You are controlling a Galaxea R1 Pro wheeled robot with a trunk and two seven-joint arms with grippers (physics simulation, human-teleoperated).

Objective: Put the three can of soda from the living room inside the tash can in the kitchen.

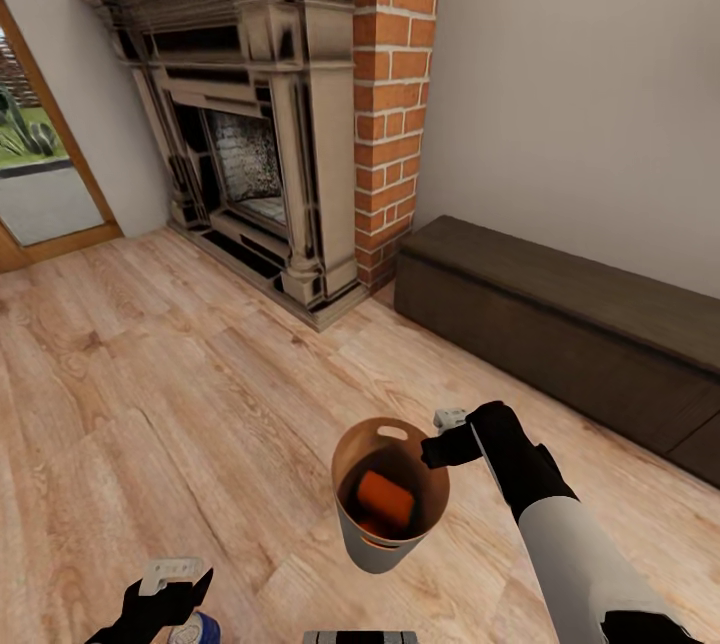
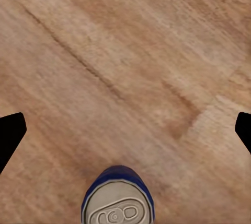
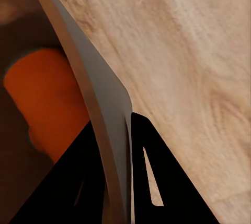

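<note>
The grey pail (image 1: 383,536) with its tan inside hangs tilted over the wood floor, and my right gripper (image 1: 437,449) is shut on its rim. In the right wrist view the fingers (image 3: 151,177) pinch the pail wall (image 3: 97,91) between them. An orange can (image 1: 385,497) lies inside the pail and shows again as the orange can (image 3: 47,98). A blue can (image 1: 197,630) stands upright on the floor at the lower left. My left gripper (image 1: 172,596) hovers over it, open. In the left wrist view the blue can (image 2: 118,203) sits between the wide-spread fingertips (image 2: 10,135), untouched.
A red brick chimney (image 1: 395,104) with a carved fireplace (image 1: 250,154) stands ahead. A long dark low bench (image 1: 560,334) runs along the right wall. A glass door (image 1: 35,174) is at the far left. Wood floor (image 1: 200,394) stretches between.
</note>
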